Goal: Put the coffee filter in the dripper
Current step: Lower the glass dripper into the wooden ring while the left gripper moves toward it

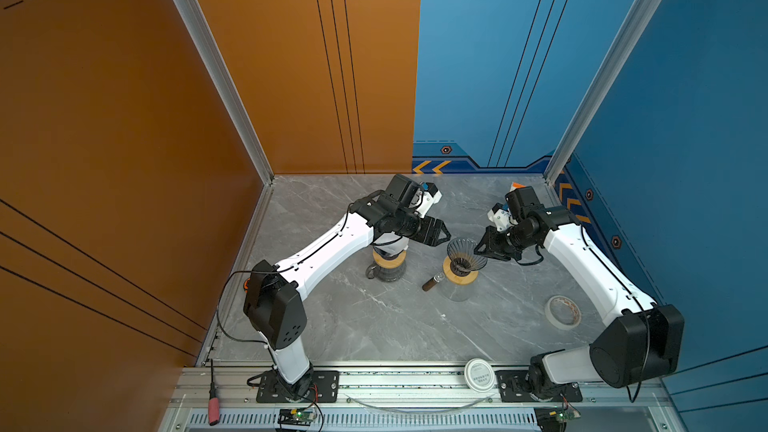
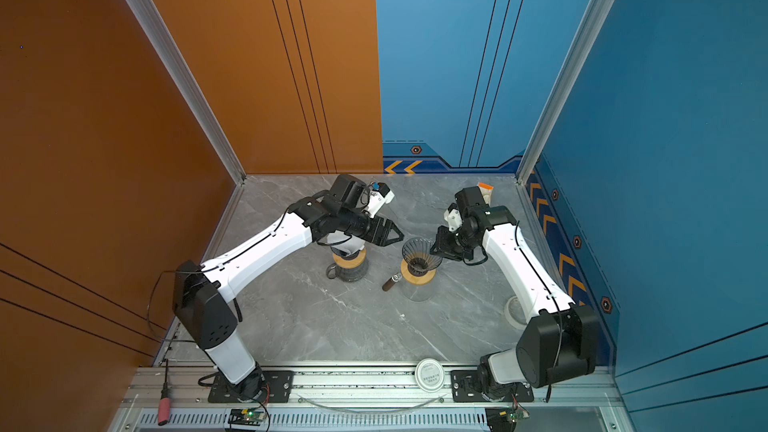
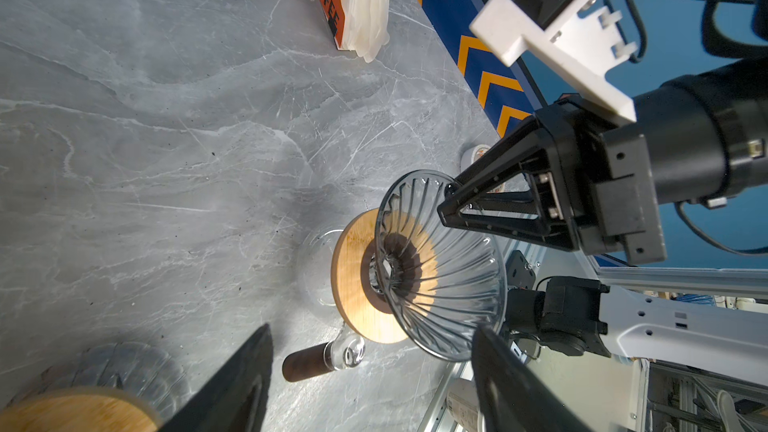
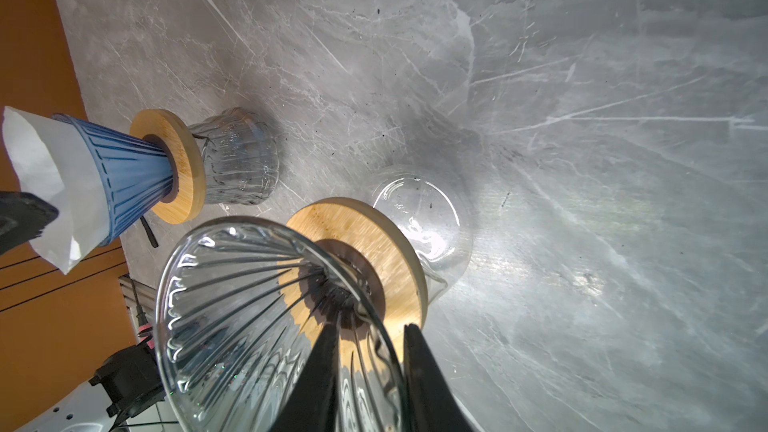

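We judge a coffee filter (image 4: 50,176) already seated in the blue dripper (image 4: 129,176), while the glass dripper (image 4: 232,305) nearby stands empty. Our right hand (image 4: 370,328) straddles its rim; we cannot tell if it pinches. Our left hand (image 3: 372,330) hovers between the drippers, spread and empty. Next, we think, the glass cone needs paper.

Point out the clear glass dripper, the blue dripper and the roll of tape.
clear glass dripper (image 1: 465,253): in a top view, on its ribbed wall.
blue dripper (image 4: 129,176): in the right wrist view, on its ribbed side.
roll of tape (image 1: 549,312): in a top view, on its rim.
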Motion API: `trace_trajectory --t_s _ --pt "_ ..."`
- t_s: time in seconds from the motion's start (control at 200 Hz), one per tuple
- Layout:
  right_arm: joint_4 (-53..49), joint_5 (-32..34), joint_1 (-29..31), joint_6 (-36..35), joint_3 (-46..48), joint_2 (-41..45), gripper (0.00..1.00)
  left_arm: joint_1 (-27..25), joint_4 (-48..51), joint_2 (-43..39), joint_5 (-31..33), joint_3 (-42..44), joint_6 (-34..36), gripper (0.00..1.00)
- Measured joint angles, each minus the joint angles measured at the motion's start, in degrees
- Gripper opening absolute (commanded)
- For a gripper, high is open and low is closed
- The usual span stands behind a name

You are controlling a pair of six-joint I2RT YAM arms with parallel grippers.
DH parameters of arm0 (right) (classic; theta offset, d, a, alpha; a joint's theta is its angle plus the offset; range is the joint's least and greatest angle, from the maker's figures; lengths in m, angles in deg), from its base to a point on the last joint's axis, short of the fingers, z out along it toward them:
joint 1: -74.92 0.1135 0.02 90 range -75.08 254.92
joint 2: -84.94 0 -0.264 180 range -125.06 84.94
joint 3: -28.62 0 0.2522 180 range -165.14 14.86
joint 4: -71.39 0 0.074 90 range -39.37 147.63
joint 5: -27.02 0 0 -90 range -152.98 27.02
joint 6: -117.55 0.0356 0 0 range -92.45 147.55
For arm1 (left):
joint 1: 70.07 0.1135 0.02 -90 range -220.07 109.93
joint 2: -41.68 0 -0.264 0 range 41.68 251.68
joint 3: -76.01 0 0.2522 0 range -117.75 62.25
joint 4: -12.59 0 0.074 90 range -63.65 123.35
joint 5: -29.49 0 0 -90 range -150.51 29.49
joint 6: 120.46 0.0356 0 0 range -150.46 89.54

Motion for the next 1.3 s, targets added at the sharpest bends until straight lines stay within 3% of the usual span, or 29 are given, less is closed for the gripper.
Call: trace_trajectory --t_s 0.581,0.831,1.297 --pt "1.0 10.1 6.8 -0.4 2.0 4.6 0.10 1.5 0.0 0.0 -0.7 0.0 0.0 0.75" --pt "5.6 10.6 6.8 1.1 7.0 8.3 0.10 1.5 0.0 0.0 -0.7 0.0 0.0 0.75" --pt "13.9 10.0 6.6 4.1 9.4 7.6 0.08 2.8 0.0 0.0 -0.7 0.0 0.1 0.76"
